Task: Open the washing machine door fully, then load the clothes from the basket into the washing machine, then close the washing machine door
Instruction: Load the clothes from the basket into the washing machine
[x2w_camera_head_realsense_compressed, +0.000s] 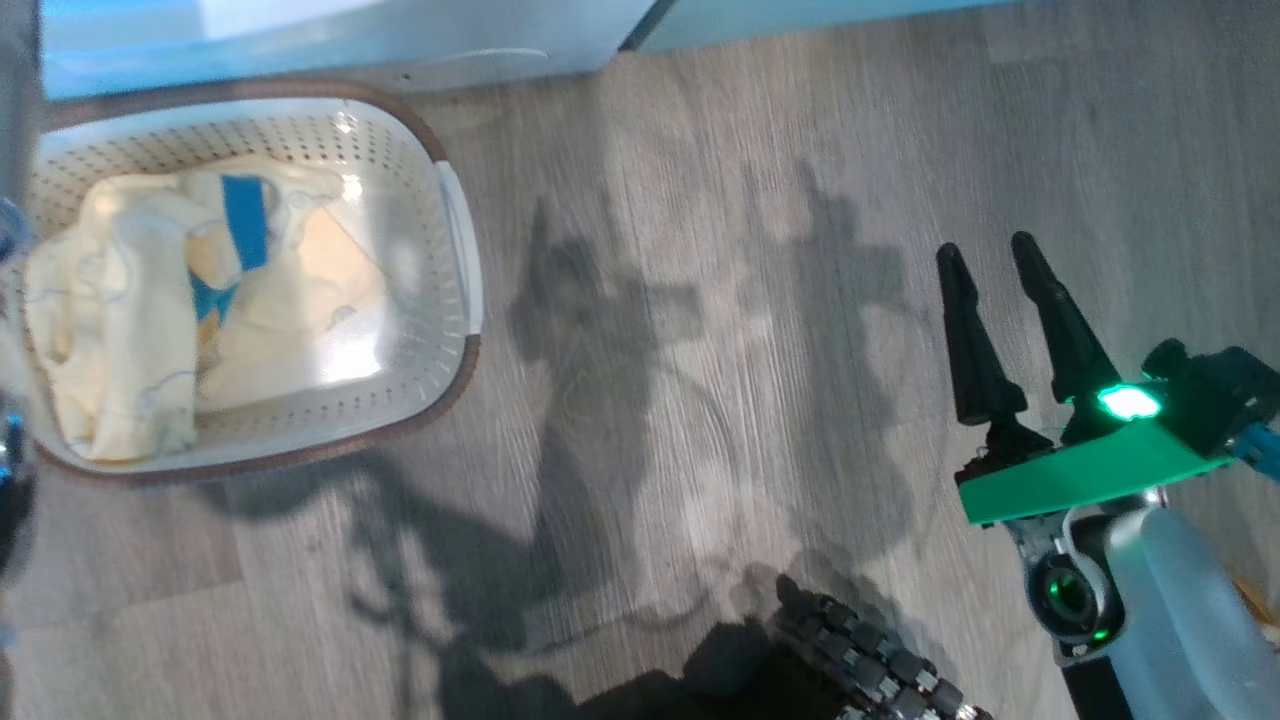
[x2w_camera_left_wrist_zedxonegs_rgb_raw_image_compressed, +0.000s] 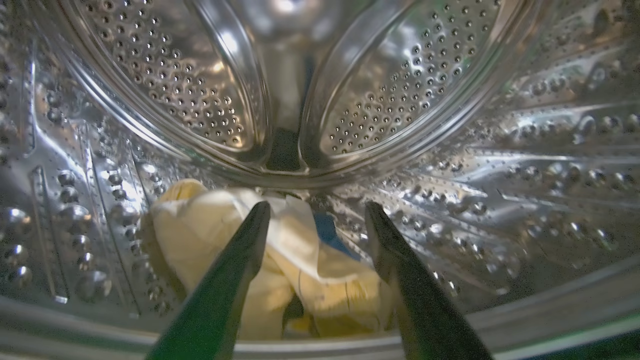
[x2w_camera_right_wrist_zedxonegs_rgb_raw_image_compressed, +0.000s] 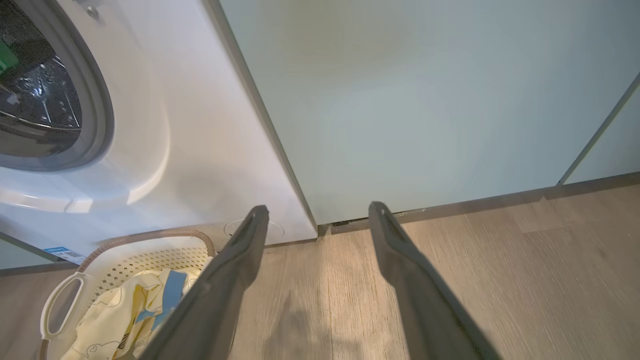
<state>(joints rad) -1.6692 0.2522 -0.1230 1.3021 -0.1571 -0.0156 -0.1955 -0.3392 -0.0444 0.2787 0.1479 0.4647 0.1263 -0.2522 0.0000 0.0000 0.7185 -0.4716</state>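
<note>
Left gripper (x2w_camera_left_wrist_zedxonegs_rgb_raw_image_compressed: 316, 210): reaches inside the steel drum (x2w_camera_left_wrist_zedxonegs_rgb_raw_image_compressed: 500, 175); its two dark fingers are spread wide with nothing between them.
Right gripper (x2w_camera_right_wrist_zedxonegs_rgb_raw_image_compressed: 318, 208): jaws wide and empty, held above the wood floor (x2w_camera_right_wrist_zedxonegs_rgb_raw_image_compressed: 500, 260), fingers pointing at the foot of the cabinets (x2w_camera_right_wrist_zedxonegs_rgb_raw_image_compressed: 425, 100). In the head view the same gripper (x2w_camera_head_realsense_compressed: 985, 247) sits at the right, well apart from the basket (x2w_camera_head_realsense_compressed: 455, 250).
Clothes in the drum (x2w_camera_left_wrist_zedxonegs_rgb_raw_image_compressed: 320, 280): one crumpled pale yellow piece with a patch of blue. It lies on the drum's bottom near the front lip, beneath the left gripper's fingertips; whether a finger touches it cannot be told.
Clothes in the basket (x2w_camera_head_realsense_compressed: 110, 330): pale yellow cloth with a bright blue band, heaped against the left end. The right part of the base is bare and shiny.
Washing machine (x2w_camera_right_wrist_zedxonegs_rgb_raw_image_compressed: 190, 125): white front with its opening uncovered; a grey seal (x2w_camera_right_wrist_zedxonegs_rgb_raw_image_compressed: 102, 110) rings the drum.
Basket (x2w_camera_right_wrist_zedxonegs_rgb_raw_image_compressed: 150, 260): stands on the floor just before the washing machine's lower front edge, a white handle at its right end.
Cabinets: pale teal, flush against the washing machine's side.
Floor (x2w_camera_head_realsense_compressed: 700, 300): grey-brown planks crossed by dark shadows of the arms.
</note>
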